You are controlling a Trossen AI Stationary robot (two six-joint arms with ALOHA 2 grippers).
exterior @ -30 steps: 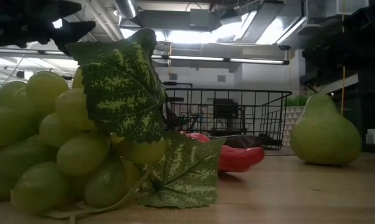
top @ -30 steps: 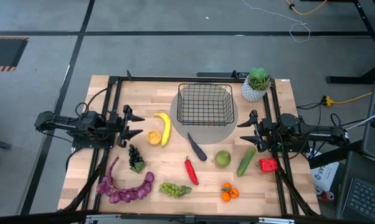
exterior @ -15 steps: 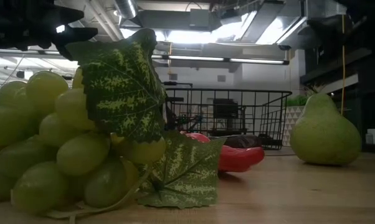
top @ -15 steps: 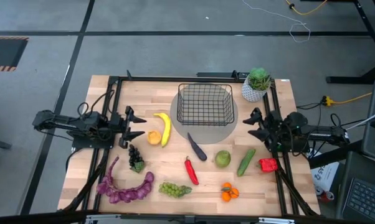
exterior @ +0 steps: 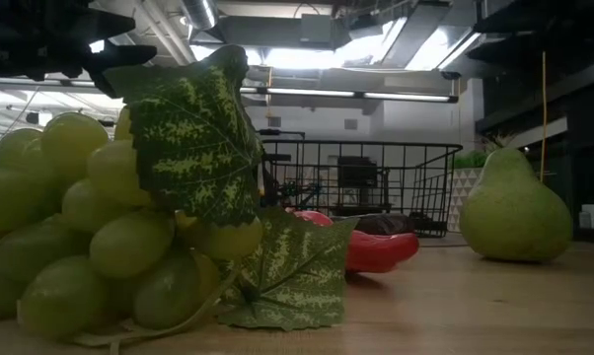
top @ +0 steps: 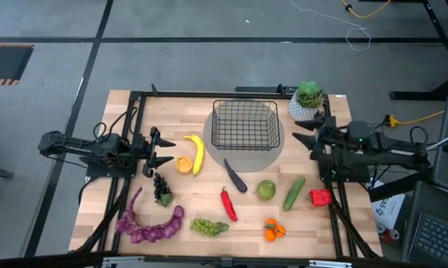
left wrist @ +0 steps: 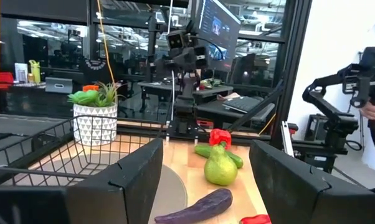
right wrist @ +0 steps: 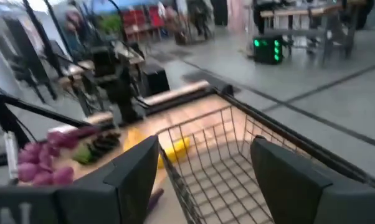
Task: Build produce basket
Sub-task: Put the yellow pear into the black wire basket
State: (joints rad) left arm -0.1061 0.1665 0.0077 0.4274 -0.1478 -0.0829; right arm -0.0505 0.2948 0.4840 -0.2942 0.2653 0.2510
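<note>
The black wire basket [top: 245, 125] stands on the grey round mat [top: 272, 155] at the table's far middle. The produce lies on the table in front of it: banana [top: 196, 152], eggplant [top: 235, 176], chili [top: 228, 204], green pear-shaped fruit [top: 266, 189], cucumber [top: 294, 193], green grapes [top: 209, 226], a string of purple onions [top: 149, 227] and oranges [top: 274, 231]. My left gripper [top: 166, 149] is open and empty, just left of the banana. My right gripper [top: 304, 140] is open and empty at the basket's right side, and its wrist view looks into the basket [right wrist: 218, 168].
A green plant in a white speckled pot [top: 306, 100] stands at the far right corner, close to my right arm. A small orange fruit [top: 183, 164], dark grapes [top: 162, 190] and a red pepper [top: 320, 196] also lie on the table. A black frame rail [top: 135, 119] borders the table.
My right gripper has risen and gone toward the table's far edge, turning toward the basket, and stays open. No produce has moved.
</note>
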